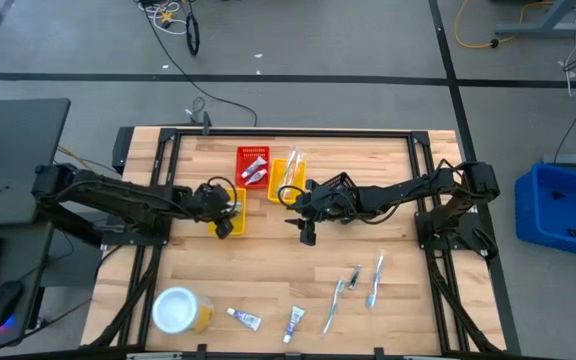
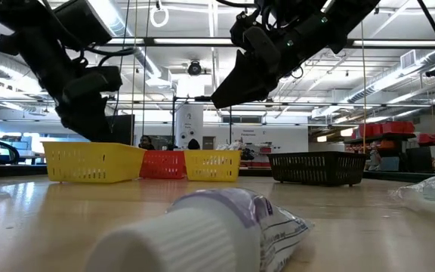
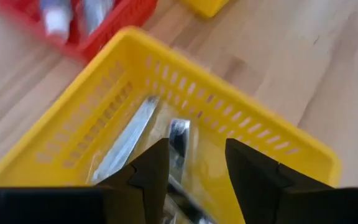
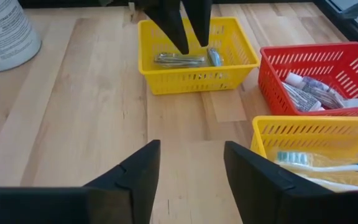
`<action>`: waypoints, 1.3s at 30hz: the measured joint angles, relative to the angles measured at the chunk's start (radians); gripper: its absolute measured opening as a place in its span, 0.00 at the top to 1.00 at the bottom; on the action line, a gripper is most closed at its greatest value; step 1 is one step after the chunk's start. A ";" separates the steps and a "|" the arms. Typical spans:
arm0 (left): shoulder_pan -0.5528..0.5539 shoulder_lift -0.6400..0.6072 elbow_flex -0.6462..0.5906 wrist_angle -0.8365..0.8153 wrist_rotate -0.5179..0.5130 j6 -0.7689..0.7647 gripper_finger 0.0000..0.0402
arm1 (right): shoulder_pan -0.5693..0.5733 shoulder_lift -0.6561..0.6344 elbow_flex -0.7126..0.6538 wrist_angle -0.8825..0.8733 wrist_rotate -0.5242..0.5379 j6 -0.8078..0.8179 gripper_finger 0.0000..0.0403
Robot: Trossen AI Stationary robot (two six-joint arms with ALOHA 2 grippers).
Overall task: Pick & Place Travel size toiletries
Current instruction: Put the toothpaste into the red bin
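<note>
Left gripper (image 3: 194,165) hangs spread just over the small yellow basket (image 1: 232,214), grasping nothing; wrapped nail clippers lie in that basket right below and between its fingers (image 3: 151,171). Right gripper (image 4: 188,165) sits near table centre, parted and empty over bare wood, aimed toward that same basket. Beside it, a second yellow basket (image 4: 309,134) holds wrapped toothbrushes (image 4: 319,160); the red basket (image 4: 328,59) next to it holds small tubes (image 4: 309,90). Loose items are well apart at the table's near edge: two tubes (image 1: 245,319), two toothbrushes and a nail clipper. White-topped yellow container (image 1: 180,310) stands at the near left corner.
</note>
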 joint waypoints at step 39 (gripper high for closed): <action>-0.347 0.604 0.824 -0.302 0.352 0.337 0.59 | 0.000 -0.001 0.000 -0.021 0.001 0.046 0.57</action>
